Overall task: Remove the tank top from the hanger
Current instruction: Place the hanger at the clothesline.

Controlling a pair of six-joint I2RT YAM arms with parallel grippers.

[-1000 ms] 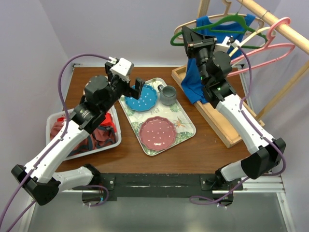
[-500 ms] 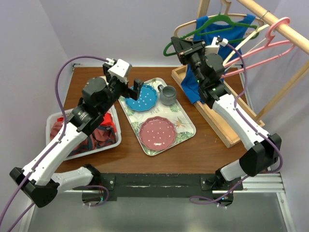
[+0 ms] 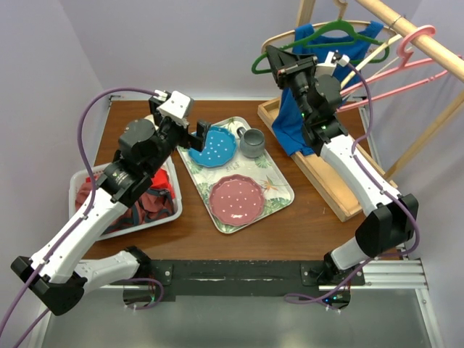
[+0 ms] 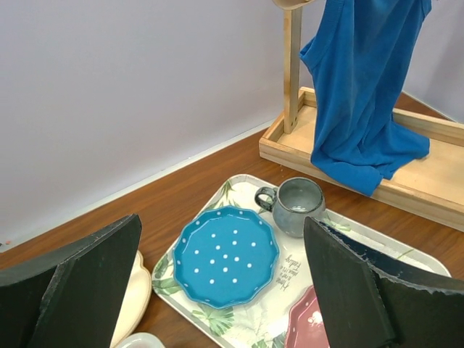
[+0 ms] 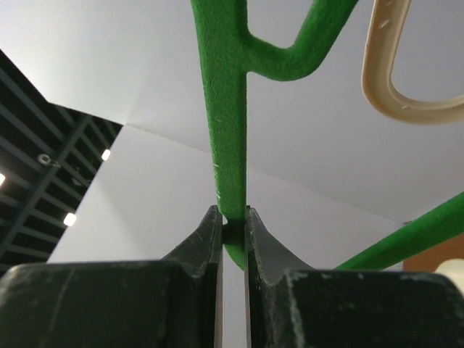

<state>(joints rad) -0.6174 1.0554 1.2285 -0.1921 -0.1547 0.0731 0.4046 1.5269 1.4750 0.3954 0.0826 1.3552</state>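
Observation:
The blue tank top (image 3: 290, 130) hangs from the cream hanger (image 3: 330, 30) on the wooden rail, its hem bunched on the rack's base. My right gripper (image 3: 270, 54) is raised at the hanger's left end. In the right wrist view its jaws are shut on the green hanger (image 5: 225, 109) at the right gripper (image 5: 233, 217). My left gripper (image 3: 199, 134) hovers open over the tray. In the left wrist view the left gripper (image 4: 221, 221) holds nothing, and the tank top (image 4: 362, 87) hangs beyond it.
A patterned tray (image 3: 279, 199) carries a blue plate (image 3: 217, 148), a pink plate (image 3: 235, 197) and a grey mug (image 3: 252, 143). A white bin (image 3: 80, 181) of clothes sits at the left. Pink hanger (image 3: 406, 69) and cream hanger (image 3: 279, 38) share the rail (image 3: 420, 43) above the wooden base (image 3: 326, 181).
My right gripper swung the green hanger's left end a little down and left, then back up. My left arm drifted slightly left, still open.

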